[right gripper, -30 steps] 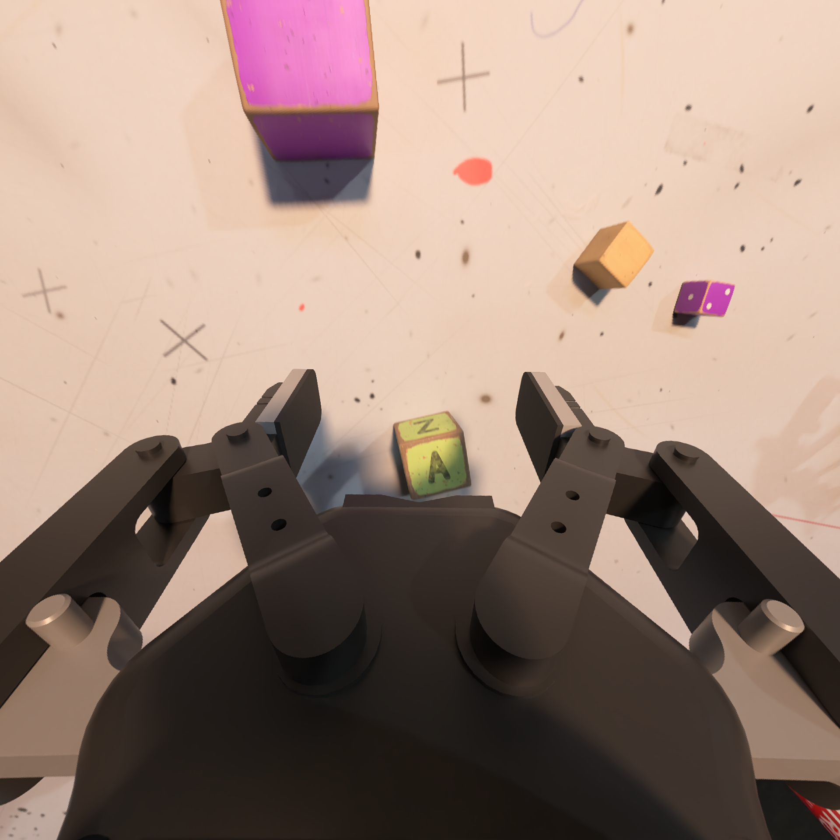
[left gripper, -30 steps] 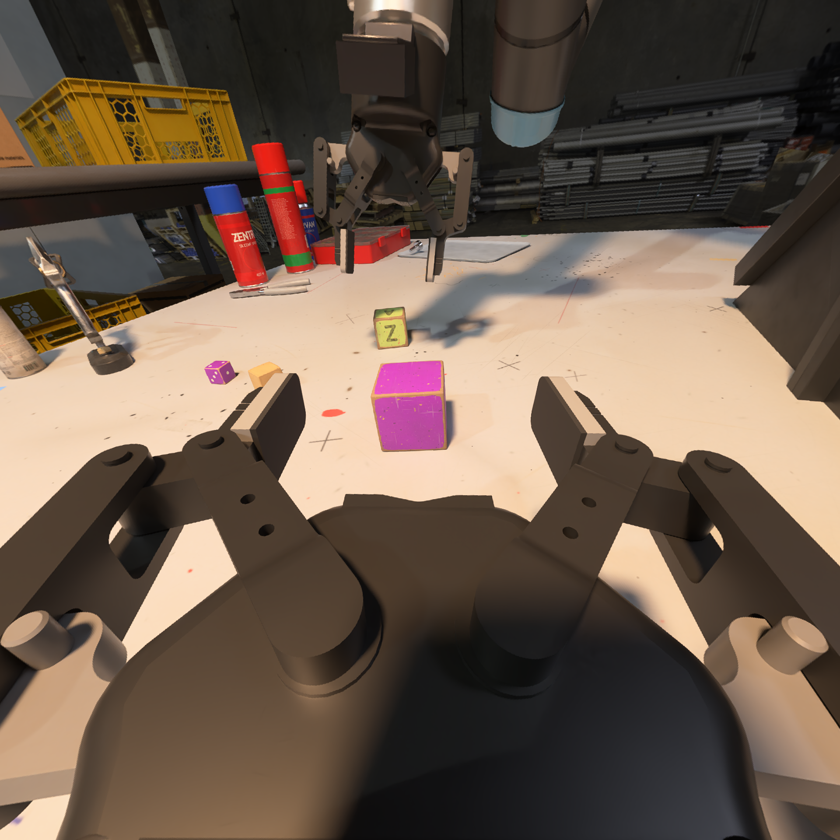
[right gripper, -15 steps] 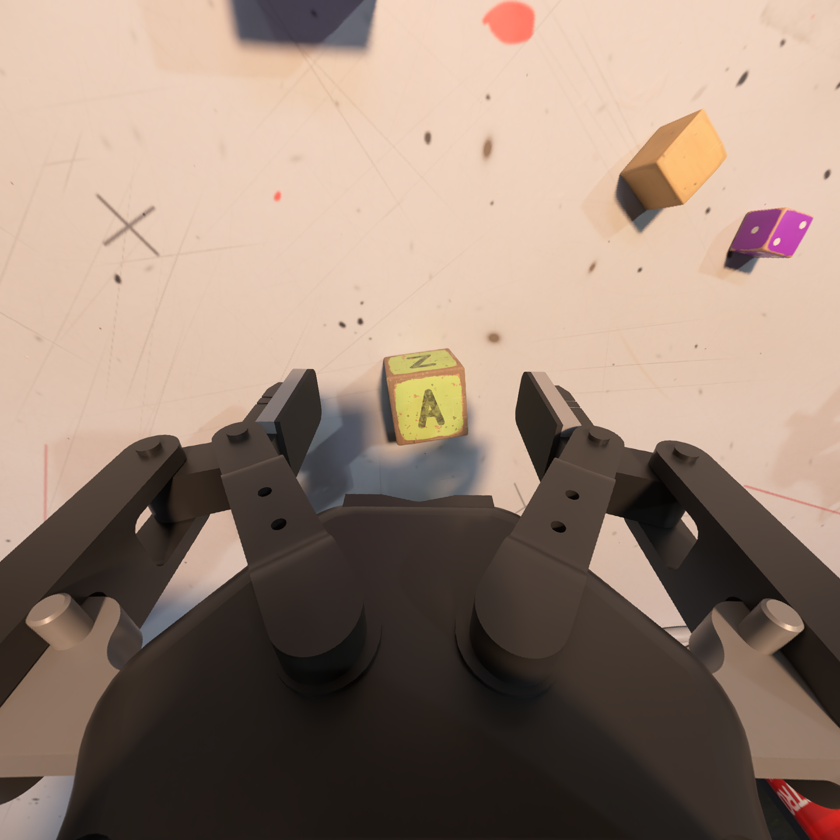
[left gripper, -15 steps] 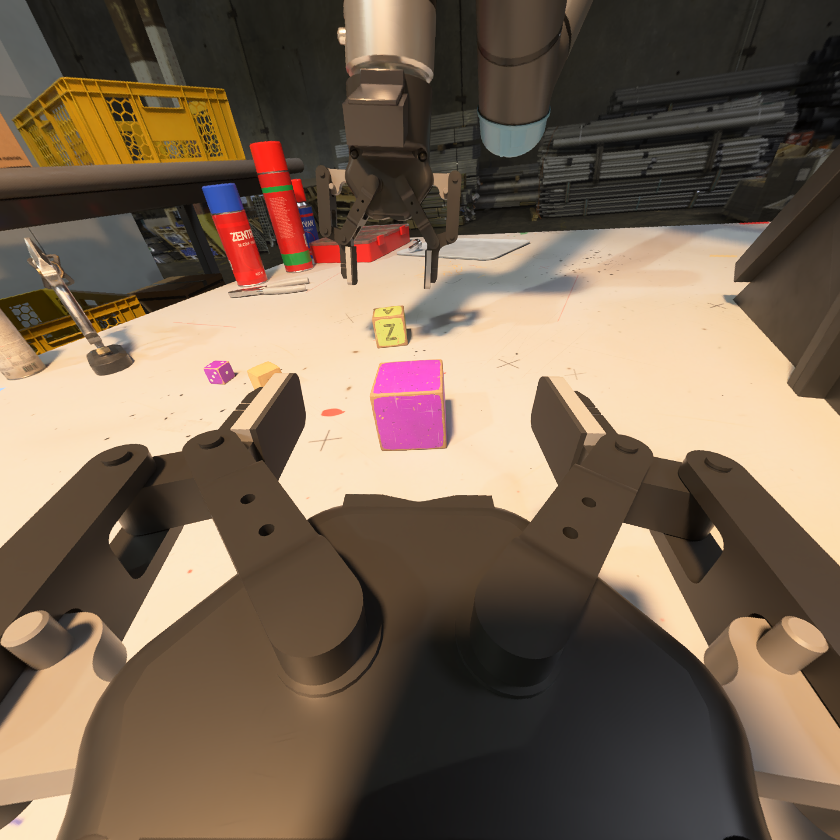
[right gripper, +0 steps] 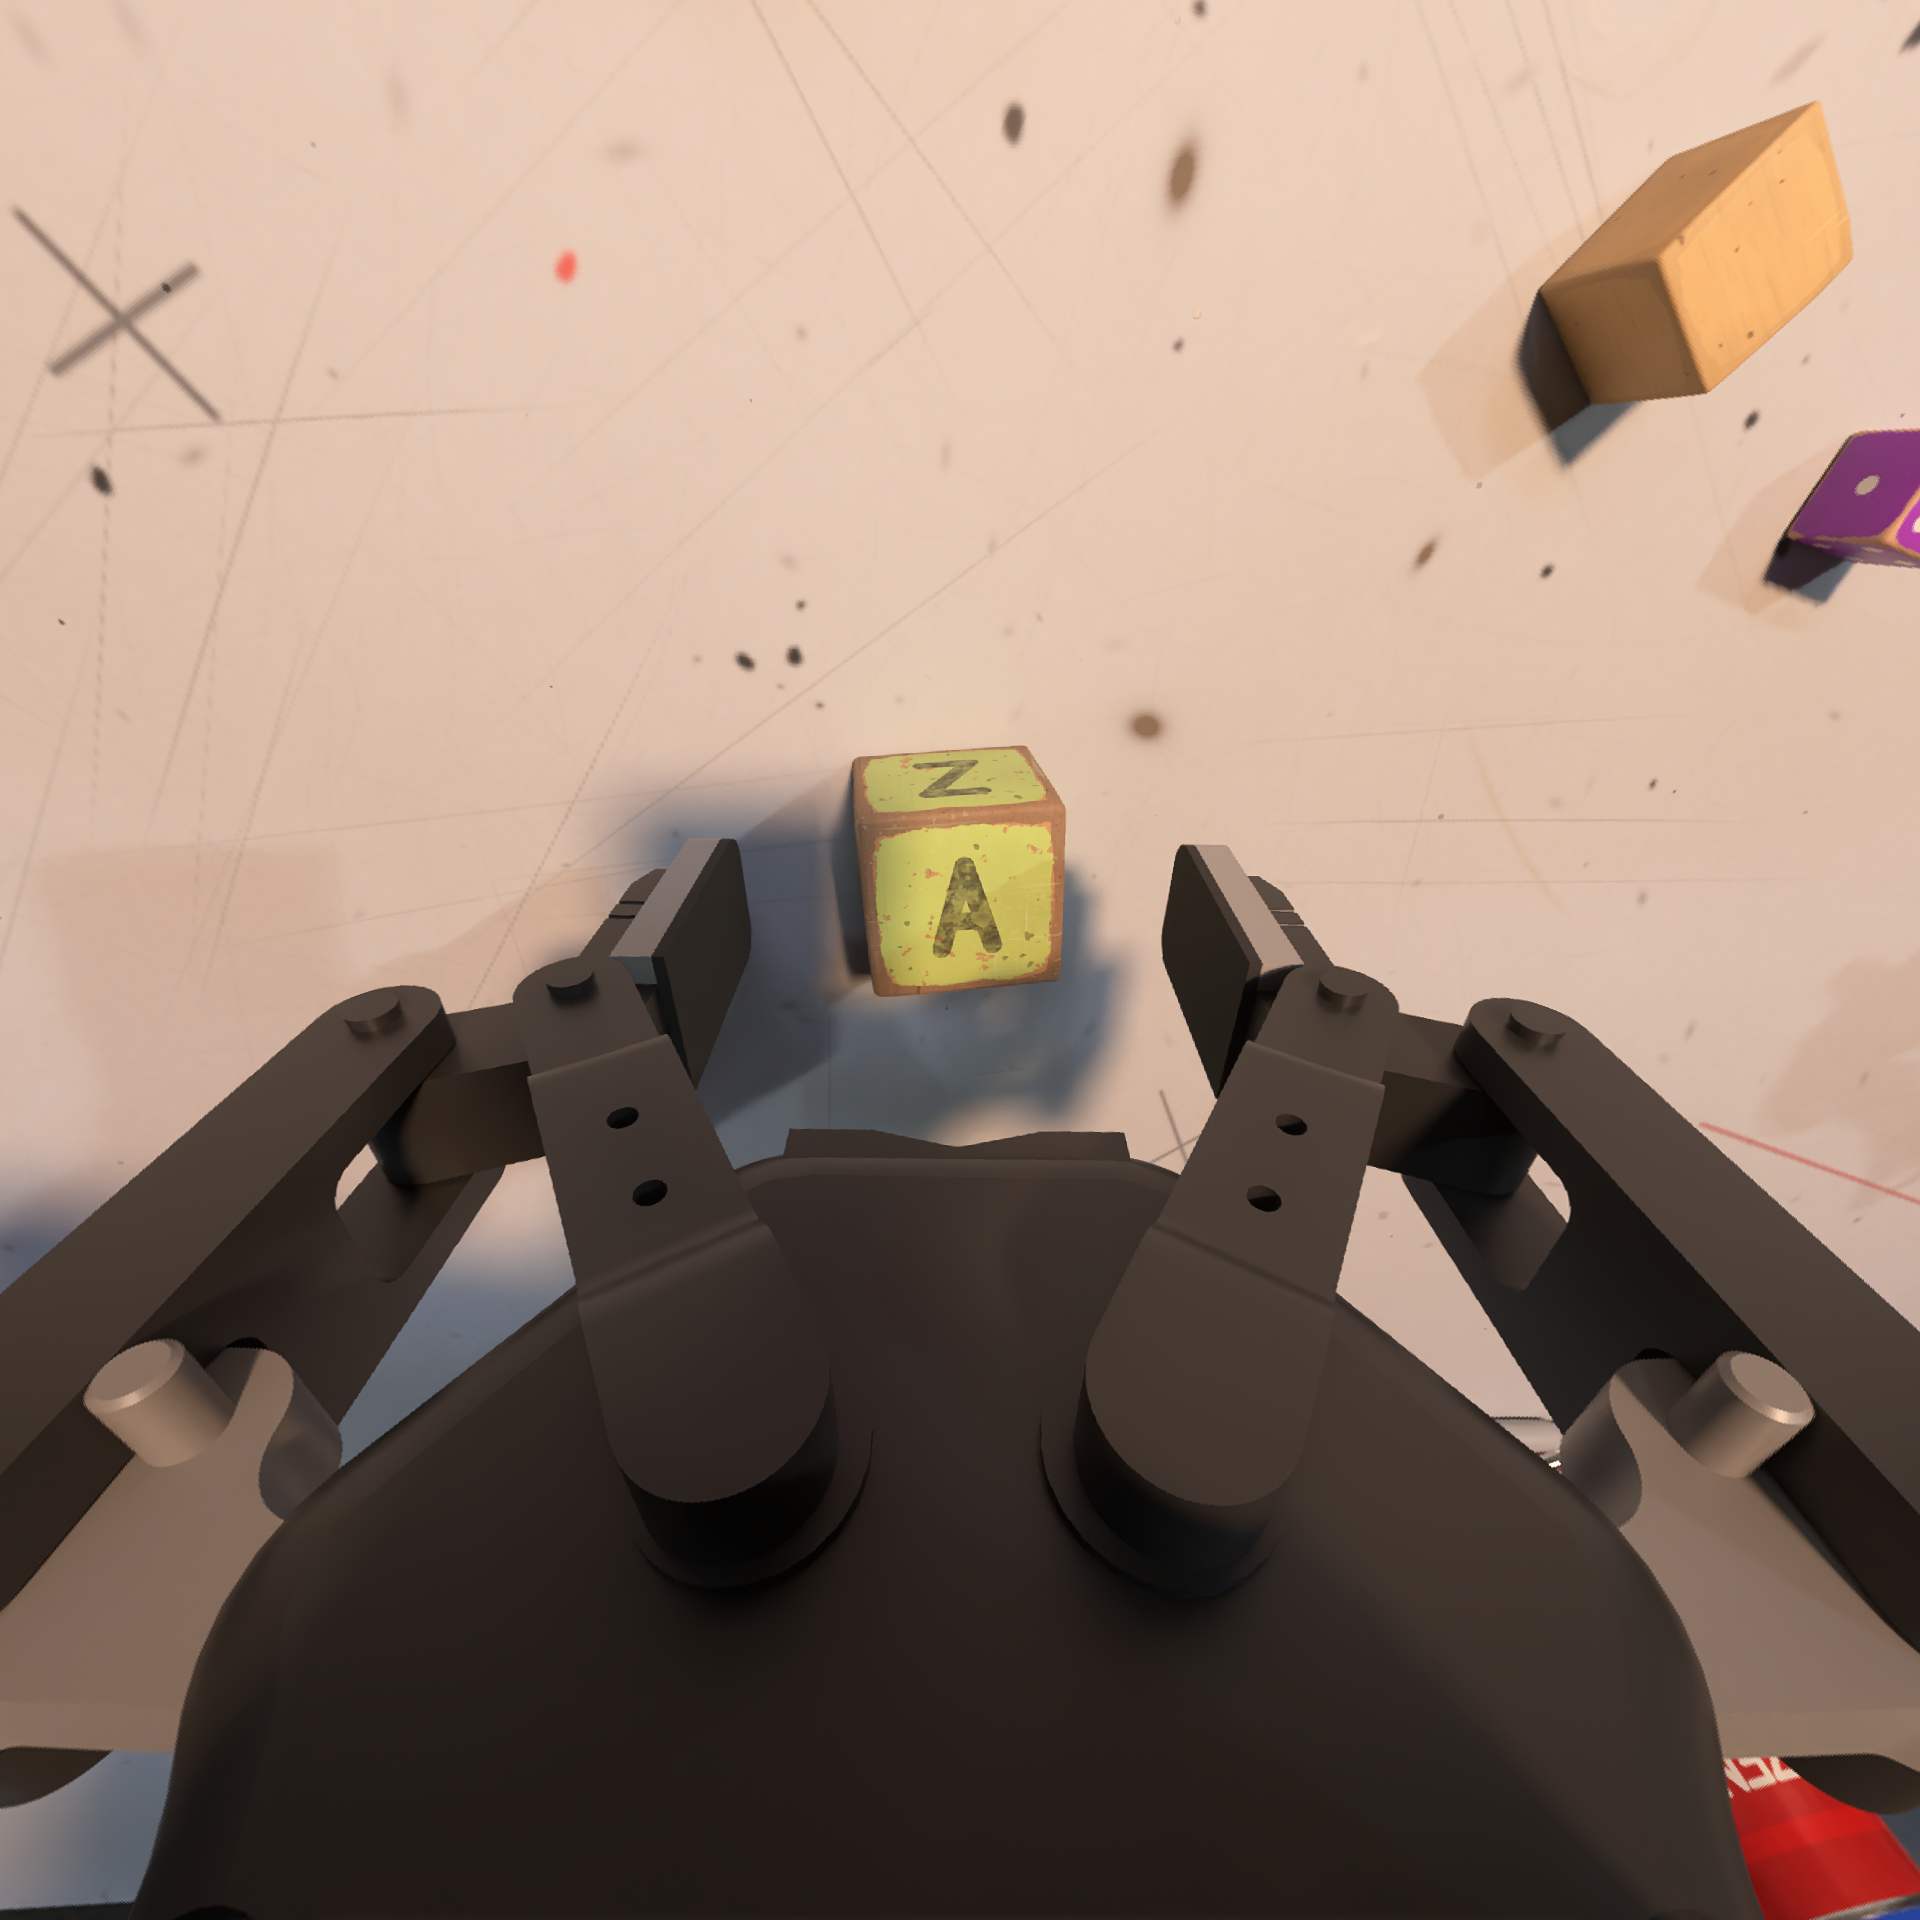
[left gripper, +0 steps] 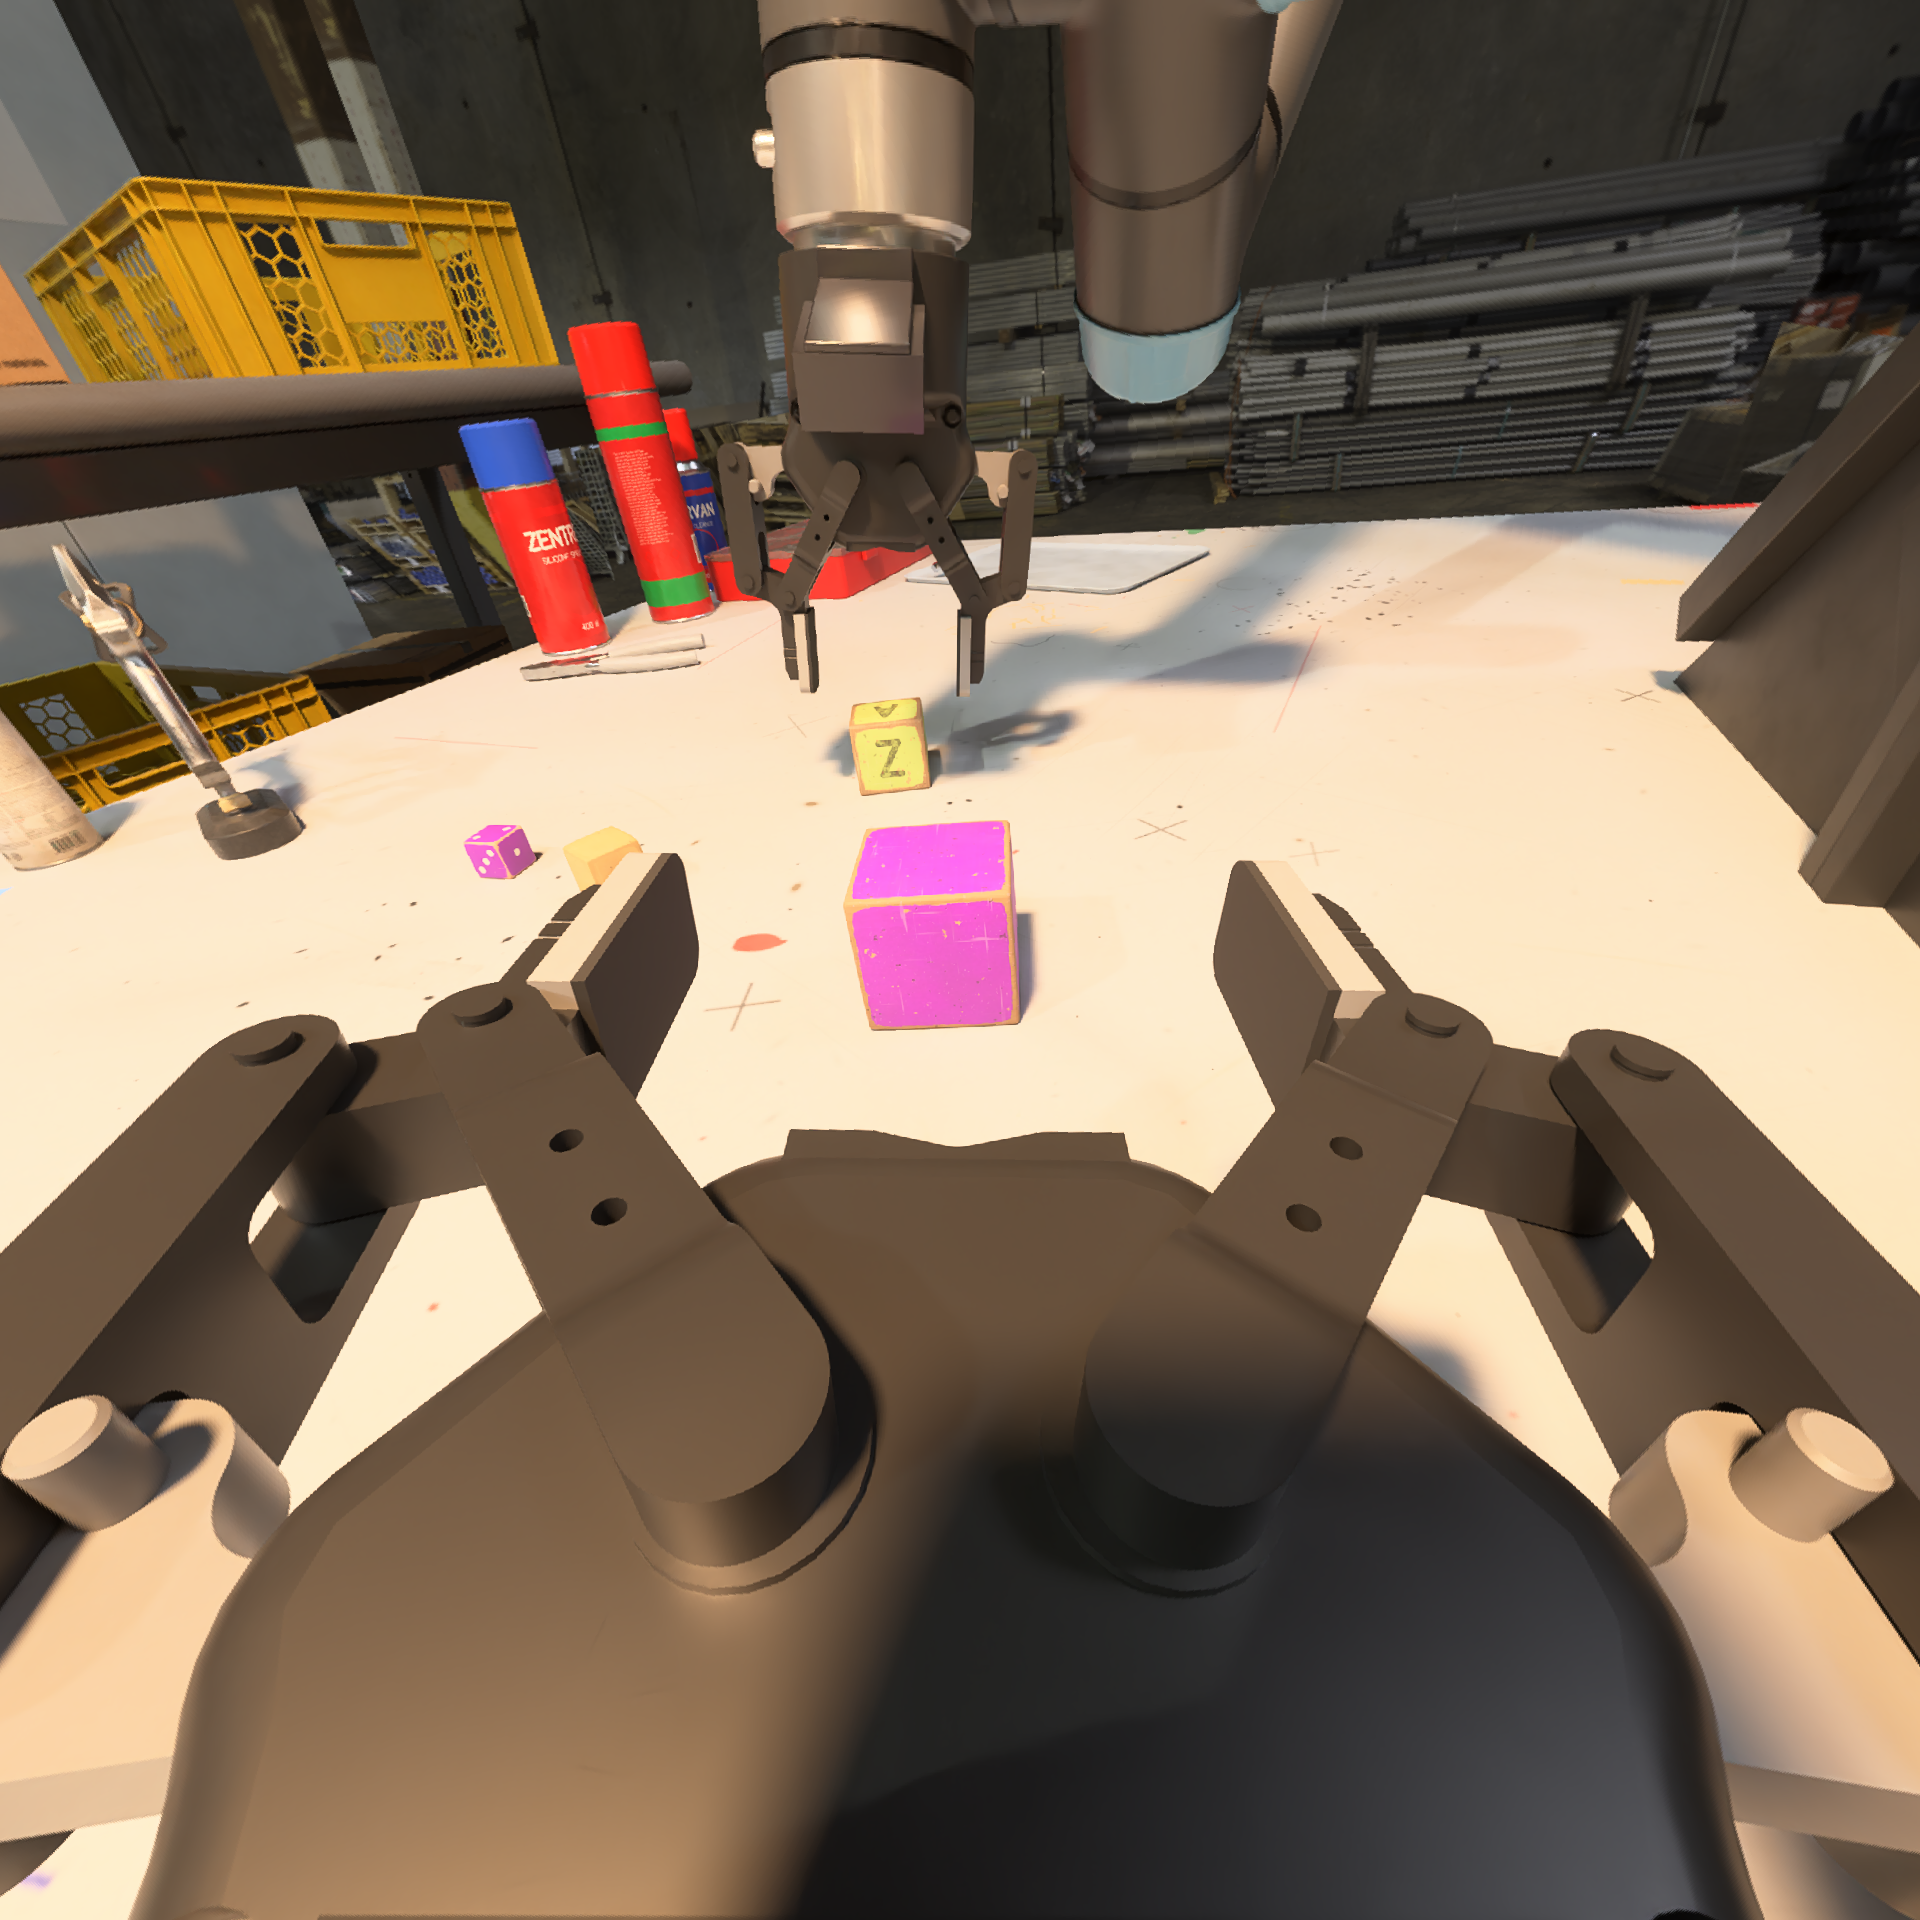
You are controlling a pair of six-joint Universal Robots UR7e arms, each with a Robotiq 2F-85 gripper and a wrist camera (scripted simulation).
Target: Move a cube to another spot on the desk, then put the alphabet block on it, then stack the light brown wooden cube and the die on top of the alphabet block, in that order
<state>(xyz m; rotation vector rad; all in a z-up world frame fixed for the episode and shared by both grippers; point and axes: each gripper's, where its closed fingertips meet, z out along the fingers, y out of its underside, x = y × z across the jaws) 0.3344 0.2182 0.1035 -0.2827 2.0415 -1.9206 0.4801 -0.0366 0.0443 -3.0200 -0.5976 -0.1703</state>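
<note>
Scuffed desk point(right gripper: 1351, 935), worn yellow-green alphabet block point(right gripper: 961, 894)

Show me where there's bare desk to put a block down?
Right of the pink cube, up to the dark slabs, the desk is bare. Crowded: the far-left spray cans, die and wooden cube.

1. Pale, scuffed desk top point(left gripper: 1455, 790), speckled with dark dots, pen crosses and a red blot.
2. Resting on it: magenta painted cube point(left gripper: 932, 925), yellow-green alphabet block point(left gripper: 888, 748), light brown wooden cube point(right gripper: 1704, 260), purple die point(left gripper: 500, 852).
3. At the far edge: red spray cans point(left gripper: 644, 473).
</note>
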